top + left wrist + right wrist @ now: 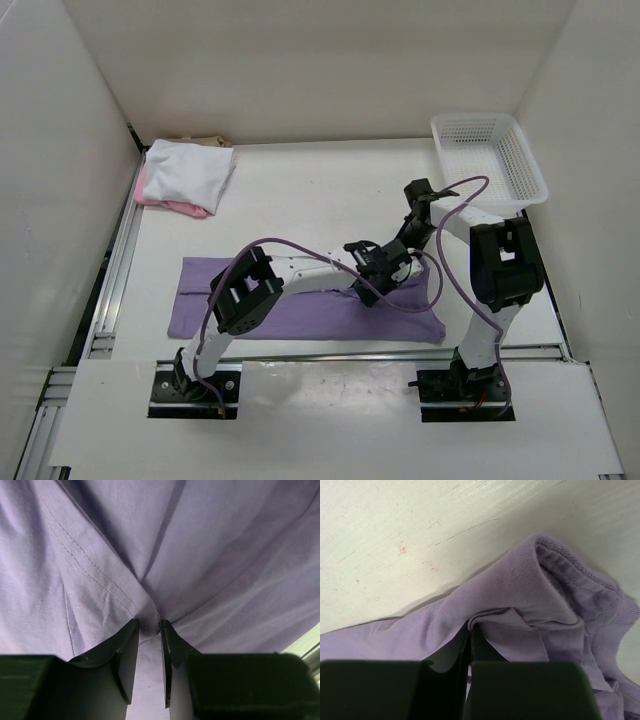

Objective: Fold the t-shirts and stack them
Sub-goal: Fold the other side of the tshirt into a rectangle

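The lavender shirt (300, 310) lay across the table (330, 190) near the arms, long axis left to right. At its right end the left pincer (150, 627) stood part open at a seam fold — the right pincer (470, 627), pressed together, pinched cloth beside the collar.

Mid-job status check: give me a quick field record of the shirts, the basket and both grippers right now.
lavender shirt: laid out along the near side of the table
left gripper: part open at a fold of it
right gripper: shut on its ribbed edge
stack, far left: white shirt on pink shirt, tan shirt showing behind
basket: far right corner
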Robot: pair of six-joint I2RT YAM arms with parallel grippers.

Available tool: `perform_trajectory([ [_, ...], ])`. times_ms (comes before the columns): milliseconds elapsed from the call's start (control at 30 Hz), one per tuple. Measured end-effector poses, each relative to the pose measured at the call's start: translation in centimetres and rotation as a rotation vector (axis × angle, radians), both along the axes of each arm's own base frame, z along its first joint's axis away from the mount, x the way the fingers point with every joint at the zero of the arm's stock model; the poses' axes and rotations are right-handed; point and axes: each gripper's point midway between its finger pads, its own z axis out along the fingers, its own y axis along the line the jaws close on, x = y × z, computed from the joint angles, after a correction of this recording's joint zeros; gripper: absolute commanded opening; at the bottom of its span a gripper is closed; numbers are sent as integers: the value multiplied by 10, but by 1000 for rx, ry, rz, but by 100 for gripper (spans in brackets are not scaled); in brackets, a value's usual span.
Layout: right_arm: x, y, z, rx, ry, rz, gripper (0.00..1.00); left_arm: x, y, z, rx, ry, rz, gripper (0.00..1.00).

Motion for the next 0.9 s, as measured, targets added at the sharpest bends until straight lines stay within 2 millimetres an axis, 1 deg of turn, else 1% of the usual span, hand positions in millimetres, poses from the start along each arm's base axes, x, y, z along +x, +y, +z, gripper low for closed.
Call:
perform_trajectory([
  [33, 0, 0, 0, 0, -1, 1, 0, 0, 0, 0, -1, -3, 0, 35],
  [67, 0, 0, 0, 1, -2, 4, 0, 1, -1, 1, -1, -5, 1, 37],
  [133, 0, 0, 0, 2, -3, 6, 0, 3, -2, 3, -5, -14, 1, 48],
  [167, 0, 0, 0, 2, -3, 7, 0, 4, -4, 5, -8, -19, 1, 48],
  [200, 0, 0, 0, 2, -4, 9, 0, 6, -6, 8, -16, -25, 4, 46],
  [233, 0, 0, 0, 2, -4, 11, 0, 7, -8, 11, -22, -32, 7, 36],
  [300, 0, 0, 0, 2, -5, 13, 0, 10, -11, 15, -34, -42, 13, 24],
  [333, 0, 0, 0, 3, -6, 13, 0, 11, -12, 15, -37, -46, 11, 20],
  [367, 0, 0, 0, 3, -8, 13, 0, 11, -12, 16, -38, -48, 13, 19],
  [400, 0, 0, 0, 3, -9, 13, 0, 11, -12, 16, -38, -49, 12, 21],
  [433, 1, 0, 1, 3, -10, 13, 0, 12, -12, 16, -37, -50, 12, 25],
  [467, 1, 0, 1, 4, -12, 13, 0, 11, -12, 16, -38, -48, 11, 32],
  [500, 1, 0, 1, 4, -15, 13, 0, 11, -13, 15, -38, -45, 6, 45],
  [533, 1, 0, 1, 5, -16, 13, 0, 10, -13, 15, -40, -40, 3, 52],
  [567, 2, 1, 1, 5, -17, 13, 0, 8, -13, 15, -42, -30, 2, 57],
  [633, 2, 1, 1, 5, -19, 13, 0, 4, -13, 14, -45, -11, -8, 60],
  [667, 2, 1, 1, 5, -19, 13, 0, 2, -14, 14, -47, -1, -11, 60],
  [733, 2, 1, 2, 6, -19, 13, 0, -1, -14, 14, -50, 13, -17, 57],
  [867, 0, 0, 1, 4, -20, 14, 0, -2, -15, 13, -51, 18, -19, 42],
  [900, 0, 0, 1, 3, -19, 15, 0, -2, -15, 13, -51, 18, -18, 40],
])
